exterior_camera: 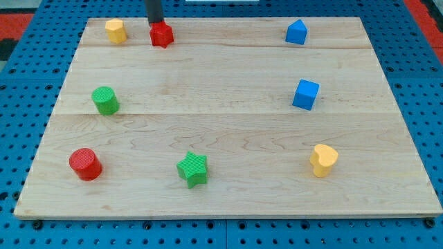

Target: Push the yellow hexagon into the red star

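Observation:
The yellow hexagon [115,30] sits near the board's top left corner. The red star [161,34] lies a short way to its right, with a gap between them. My tip [155,24] comes down from the view's top edge and stands at the red star's upper left side, touching or nearly touching it. The tip is to the right of the yellow hexagon.
A green cylinder [106,101] at mid left, a red cylinder [85,164] at lower left, a green star [192,169] at lower middle, a yellow heart-like block [323,160] at lower right, a blue cube [306,95] at mid right, a blue block [296,32] at top right. The wooden board [228,124] rests on blue pegboard.

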